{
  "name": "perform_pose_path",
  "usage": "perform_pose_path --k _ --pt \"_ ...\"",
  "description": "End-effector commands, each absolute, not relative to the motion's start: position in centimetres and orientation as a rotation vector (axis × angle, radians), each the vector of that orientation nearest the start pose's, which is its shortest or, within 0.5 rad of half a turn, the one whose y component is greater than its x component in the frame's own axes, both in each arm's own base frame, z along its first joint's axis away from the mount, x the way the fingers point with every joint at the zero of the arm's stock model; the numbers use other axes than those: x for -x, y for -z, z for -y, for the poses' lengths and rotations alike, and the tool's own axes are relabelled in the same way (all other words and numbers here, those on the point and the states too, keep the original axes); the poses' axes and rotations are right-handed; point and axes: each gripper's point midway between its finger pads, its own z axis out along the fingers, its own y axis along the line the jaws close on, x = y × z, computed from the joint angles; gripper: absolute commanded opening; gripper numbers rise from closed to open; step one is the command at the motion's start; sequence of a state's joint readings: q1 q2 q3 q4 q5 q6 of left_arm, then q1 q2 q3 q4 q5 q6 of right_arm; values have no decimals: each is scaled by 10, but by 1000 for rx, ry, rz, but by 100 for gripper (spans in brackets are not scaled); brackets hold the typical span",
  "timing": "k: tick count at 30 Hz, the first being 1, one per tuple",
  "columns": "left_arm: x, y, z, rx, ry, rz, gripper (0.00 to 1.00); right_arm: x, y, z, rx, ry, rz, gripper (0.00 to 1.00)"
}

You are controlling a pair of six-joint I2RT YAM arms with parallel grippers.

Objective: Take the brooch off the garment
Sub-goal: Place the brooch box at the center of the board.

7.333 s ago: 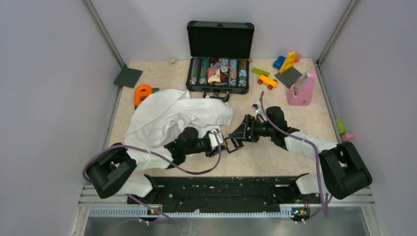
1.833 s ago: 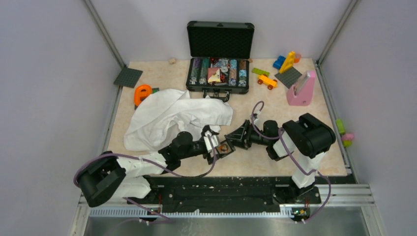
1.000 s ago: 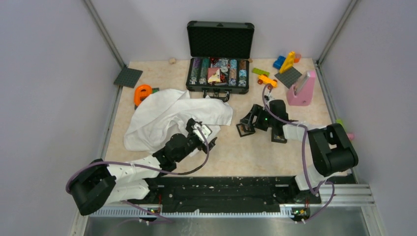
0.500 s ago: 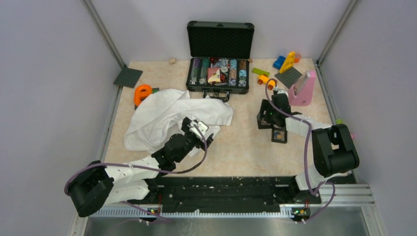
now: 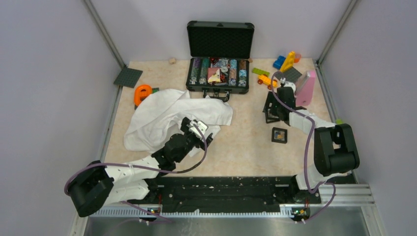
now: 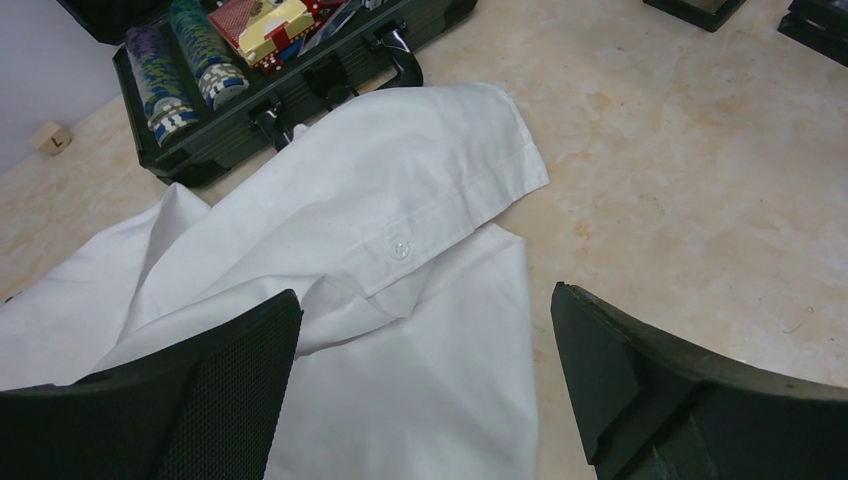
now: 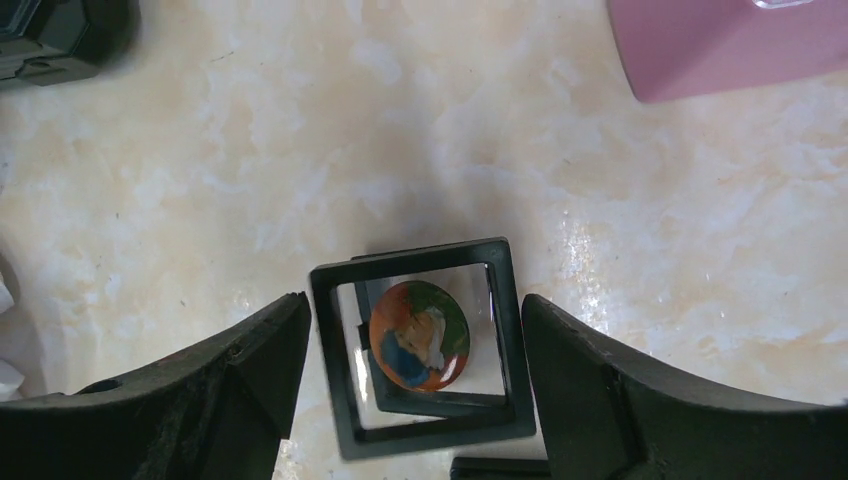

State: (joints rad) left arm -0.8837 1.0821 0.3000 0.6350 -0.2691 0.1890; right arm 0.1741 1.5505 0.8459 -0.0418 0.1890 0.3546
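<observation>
While inside one black frame [image 7: 322,360], one brooch [image 7: 419,334]; one shirt [image 5: 162,115] apart.

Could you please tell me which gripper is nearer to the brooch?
Right. The right gripper holds the black frame in which the brooch sits; the left gripper hangs open over the white shirt, far off.

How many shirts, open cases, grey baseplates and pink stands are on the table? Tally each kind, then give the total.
White shirt: 1
Open black case: 1
Grey baseplates: 2
Pink stand: 1
Total: 5
</observation>
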Motion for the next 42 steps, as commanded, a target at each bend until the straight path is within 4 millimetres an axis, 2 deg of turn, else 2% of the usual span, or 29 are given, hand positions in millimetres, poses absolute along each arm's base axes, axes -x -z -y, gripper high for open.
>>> perform_pose_path --k 1,3,5,7,10,13,18,21,23,26,27,29,33,37,42 --pt "-263 -147 232 -676 287 -1549 99 -410 -82 -51 -284 -57 -2232 75" --pt "-263 -146 233 -679 285 -1551 99 -410 -76 -51 -282 -52 -2248 66" --pt "-263 -144 233 -684 286 -1553 99 -411 -70 -49 -291 -46 -2261 65" --pt "-263 -143 234 -686 288 -1554 99 -411 -64 -46 -300 -41 -2274 72" --pt "-263 -142 233 -687 282 -1556 99 -411 -69 -46 -304 -45 -2261 82" --pt "-264 -143 232 -668 281 -1557 99 -411 -87 -45 -301 -58 -2211 85" --pt "-265 -145 230 -648 283 -1549 99 -409 -131 -44 -300 -92 -2083 85" --pt "-268 -152 221 -558 282 -1536 99 -401 -152 -34 -328 -74 -1950 84" --pt "-269 -156 212 -488 308 -1534 99 -389 -159 -21 -335 -25 -1866 84" --pt "-281 -162 190 -349 387 -1590 99 -371 -168 -13 -282 5 -1752 84" --pt "-290 -162 172 -273 398 -1618 99 -366 -172 -12 -266 1 -1717 84" --pt "-297 -176 146 -163 401 -1604 99 -351 -179 -12 -260 -25 -1648 84" --pt "-311 -187 86 32 216 -1632 99 -329 -188 -22 -194 -109 -1532 85" --pt "-317 -181 28 209 75 -1597 99 -320 -179 -11 -154 -10 -1550 85" --pt "-332 -167 -7 246 -61 -1608 99 -313 -176 -1 -153 48 -1481 86"
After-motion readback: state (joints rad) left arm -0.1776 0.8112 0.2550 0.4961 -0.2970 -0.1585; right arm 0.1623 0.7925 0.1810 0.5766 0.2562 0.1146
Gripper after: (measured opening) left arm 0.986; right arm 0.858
